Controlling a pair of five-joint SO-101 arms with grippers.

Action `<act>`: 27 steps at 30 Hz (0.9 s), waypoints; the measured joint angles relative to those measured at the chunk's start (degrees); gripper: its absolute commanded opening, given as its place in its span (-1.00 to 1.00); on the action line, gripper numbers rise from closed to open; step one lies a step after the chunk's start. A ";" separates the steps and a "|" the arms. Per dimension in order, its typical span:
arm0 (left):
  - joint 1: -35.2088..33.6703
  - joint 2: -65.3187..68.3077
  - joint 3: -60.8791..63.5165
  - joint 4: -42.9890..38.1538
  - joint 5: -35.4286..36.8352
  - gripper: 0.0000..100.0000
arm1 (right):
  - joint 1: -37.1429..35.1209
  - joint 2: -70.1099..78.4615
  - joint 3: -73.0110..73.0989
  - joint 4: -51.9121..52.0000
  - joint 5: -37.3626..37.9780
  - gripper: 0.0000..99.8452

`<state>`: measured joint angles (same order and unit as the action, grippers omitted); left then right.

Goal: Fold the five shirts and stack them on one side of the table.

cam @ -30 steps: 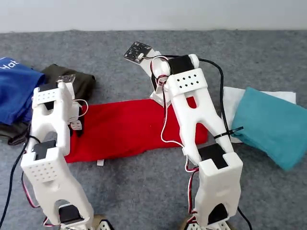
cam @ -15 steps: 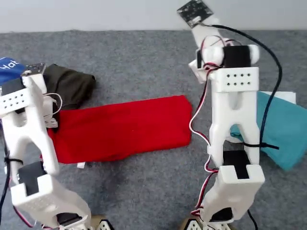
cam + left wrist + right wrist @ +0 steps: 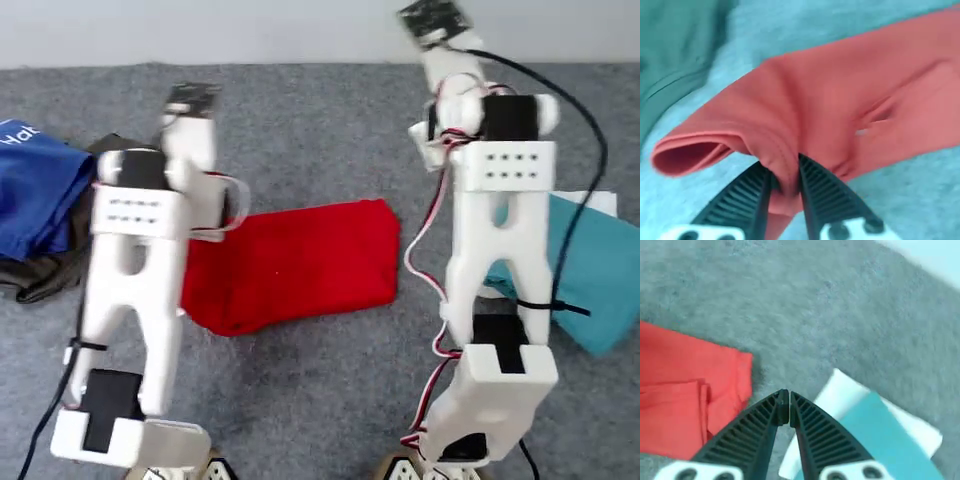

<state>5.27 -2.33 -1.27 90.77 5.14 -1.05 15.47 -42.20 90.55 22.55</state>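
Centre: red shirt [image 3: 300, 260], plain. Nine o'clock: blue shirt [image 3: 35, 195] with white print, olive shirt [image 3: 40, 275] beside. Three o'clock: teal shirt [image 3: 600, 290] over white shirt [image 3: 840, 390]; table [image 3: 320, 120] grey.

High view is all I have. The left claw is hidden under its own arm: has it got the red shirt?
Observer: Yes. In the left wrist view the left claw is shut on a fold of the red shirt, with cloth pinched between its jaws.
Operator: Right claw?
Observer: The right claw is shut with nothing in it, above the grey table.
Operator: Near which shirt?
Observer: It points between the red shirt's corner and the teal shirt, which lies on a white shirt.
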 measured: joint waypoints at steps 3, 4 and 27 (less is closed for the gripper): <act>3.78 0.00 0.00 -2.99 3.60 -0.98 | 2.99 0.00 0.00 0.44 -1.32 -0.96; 5.01 0.35 0.00 -3.96 4.84 -0.98 | 3.87 0.00 0.00 0.53 -1.49 -0.96; 25.14 10.11 -0.35 -26.46 16.62 -0.98 | 9.41 0.00 0.00 3.60 -1.67 -0.96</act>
<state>30.42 7.78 -1.63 64.31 21.76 8.35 15.47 -42.20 94.15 20.88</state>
